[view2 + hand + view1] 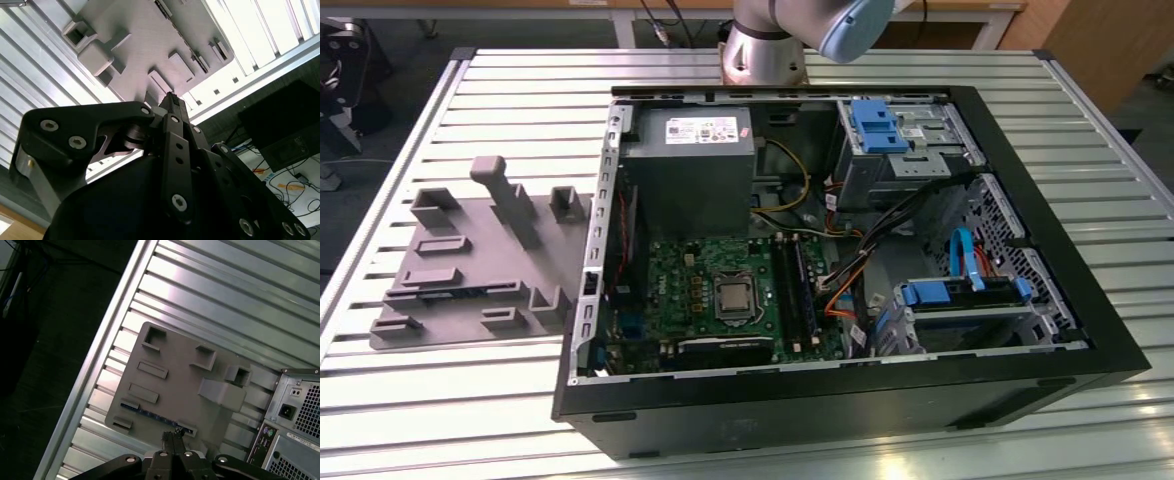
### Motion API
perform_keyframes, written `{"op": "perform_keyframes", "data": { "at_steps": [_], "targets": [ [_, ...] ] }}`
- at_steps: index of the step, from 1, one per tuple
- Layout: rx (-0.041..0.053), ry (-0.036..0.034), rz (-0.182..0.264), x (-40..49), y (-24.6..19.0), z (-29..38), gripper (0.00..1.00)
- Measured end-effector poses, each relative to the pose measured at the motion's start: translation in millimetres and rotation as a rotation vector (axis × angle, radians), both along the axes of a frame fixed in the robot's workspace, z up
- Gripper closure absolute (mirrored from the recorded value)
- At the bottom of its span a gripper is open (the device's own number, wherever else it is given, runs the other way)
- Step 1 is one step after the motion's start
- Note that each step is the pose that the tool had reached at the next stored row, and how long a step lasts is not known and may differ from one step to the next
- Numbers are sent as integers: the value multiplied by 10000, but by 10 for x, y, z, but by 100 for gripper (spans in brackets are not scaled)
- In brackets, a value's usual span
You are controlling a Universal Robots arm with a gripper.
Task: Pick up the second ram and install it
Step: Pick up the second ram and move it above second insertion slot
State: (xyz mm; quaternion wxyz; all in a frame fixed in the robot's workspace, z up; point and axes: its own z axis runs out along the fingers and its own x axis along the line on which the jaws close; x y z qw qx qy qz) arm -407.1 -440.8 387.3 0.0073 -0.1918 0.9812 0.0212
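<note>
The second ram (150, 415) stands on edge in a slot of the grey fixture (185, 382), likely so its flat faces can be pinched; the fixture lies on the worktop (225, 295) beside the open computer case (854, 400); the end effector (170, 437) hangs over the stick, clear of it, fingers pressed together, gripping nothing.

I work in a robotics lab; my arm (767, 50) rises behind a slatted aluminium bench (454, 420); an opened computer case (854, 410) lies there beside a grey parts fixture (467, 270); loose cables (287, 186) sprawl beyond.
</note>
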Motion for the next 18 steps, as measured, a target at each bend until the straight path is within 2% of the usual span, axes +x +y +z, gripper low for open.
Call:
{"op": "perform_keyframes", "data": {
  "at_steps": [7,14,16,18],
  "targets": [
    [0,0,14,0,0,0,89],
    [-19,2,1152,0,0,-16,89],
    [-59,12,1381,0,0,-22,89],
    [-139,46,1467,0,0,-32,89]
  ]
}}
